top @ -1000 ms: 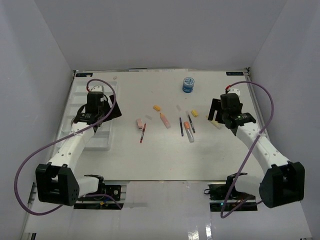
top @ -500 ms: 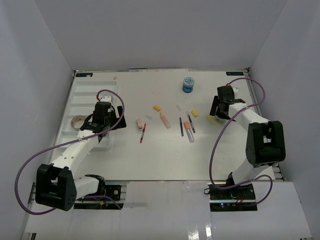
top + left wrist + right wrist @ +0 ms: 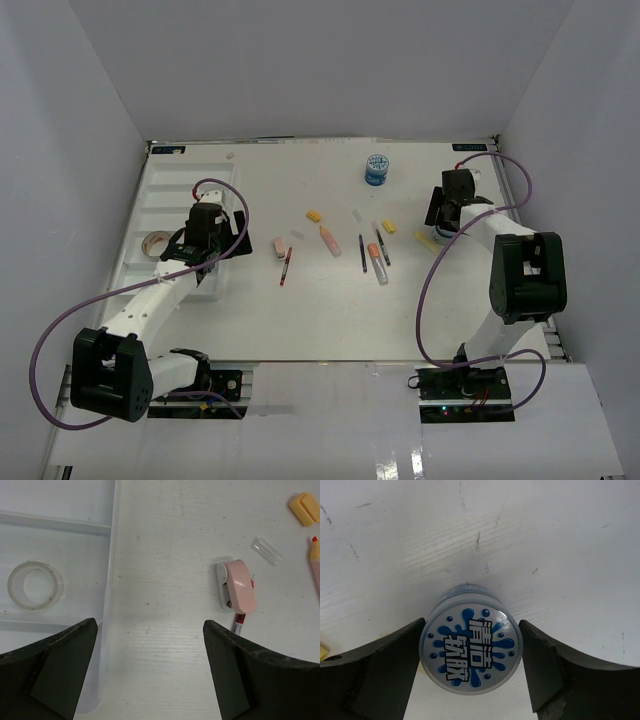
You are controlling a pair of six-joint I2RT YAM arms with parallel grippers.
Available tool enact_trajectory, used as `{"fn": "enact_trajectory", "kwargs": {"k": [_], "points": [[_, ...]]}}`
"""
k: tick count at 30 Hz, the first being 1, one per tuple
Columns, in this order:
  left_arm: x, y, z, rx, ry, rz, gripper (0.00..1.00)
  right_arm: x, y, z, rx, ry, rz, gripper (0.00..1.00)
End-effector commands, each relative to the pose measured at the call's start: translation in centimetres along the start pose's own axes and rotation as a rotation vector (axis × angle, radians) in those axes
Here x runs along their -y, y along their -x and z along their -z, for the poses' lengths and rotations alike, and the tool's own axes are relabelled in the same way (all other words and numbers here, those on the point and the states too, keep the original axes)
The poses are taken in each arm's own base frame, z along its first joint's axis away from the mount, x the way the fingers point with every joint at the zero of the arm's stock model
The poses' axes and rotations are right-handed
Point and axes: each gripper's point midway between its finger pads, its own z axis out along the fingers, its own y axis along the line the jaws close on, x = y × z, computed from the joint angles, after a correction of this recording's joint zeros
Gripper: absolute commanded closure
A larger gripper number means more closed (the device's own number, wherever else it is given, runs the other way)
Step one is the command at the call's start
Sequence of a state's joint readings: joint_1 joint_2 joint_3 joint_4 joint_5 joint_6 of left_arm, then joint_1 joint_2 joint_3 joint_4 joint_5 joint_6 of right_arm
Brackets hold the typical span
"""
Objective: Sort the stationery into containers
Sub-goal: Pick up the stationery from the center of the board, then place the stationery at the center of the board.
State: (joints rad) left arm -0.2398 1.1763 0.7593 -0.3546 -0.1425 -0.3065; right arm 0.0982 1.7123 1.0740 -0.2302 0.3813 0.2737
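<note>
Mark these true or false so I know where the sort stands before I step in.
1. The tape roll lies inside a compartment of the tray. True.
2. The left jaws are holding the pink stapler. False: they stand open and empty, and the stapler lies on the table ahead of them, beside the red pen.
3. The right jaws straddle a blue-white tub. True.
4. Both tubs are in the tray. False: that tub stands on the table between the right jaws, and the other tub stands on the table near its far edge.
</note>
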Motion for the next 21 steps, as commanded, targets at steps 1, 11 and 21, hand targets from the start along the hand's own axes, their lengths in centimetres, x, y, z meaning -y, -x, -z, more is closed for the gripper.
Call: {"fn": "enact_trajectory", "kwargs": {"k": [1, 11, 21], "points": [[0.3, 1.4, 0.5, 0.054, -0.012, -0.005, 0.02, -0.5, 2.8, 0.4, 0.091, 0.027, 0.014, 0.22], [0.8, 1.5, 0.7, 0.059, -0.038, 0.001, 0.02, -3.7, 4.9, 6.7, 0.227, 0.182, 0.186, 0.57], [2.6, 4.4, 4.6, 0.068, -0.114, 0.036, 0.02, -21.2, -5.5, 20.1, 0.283, 0.697, 0.725, 0.50]]}}
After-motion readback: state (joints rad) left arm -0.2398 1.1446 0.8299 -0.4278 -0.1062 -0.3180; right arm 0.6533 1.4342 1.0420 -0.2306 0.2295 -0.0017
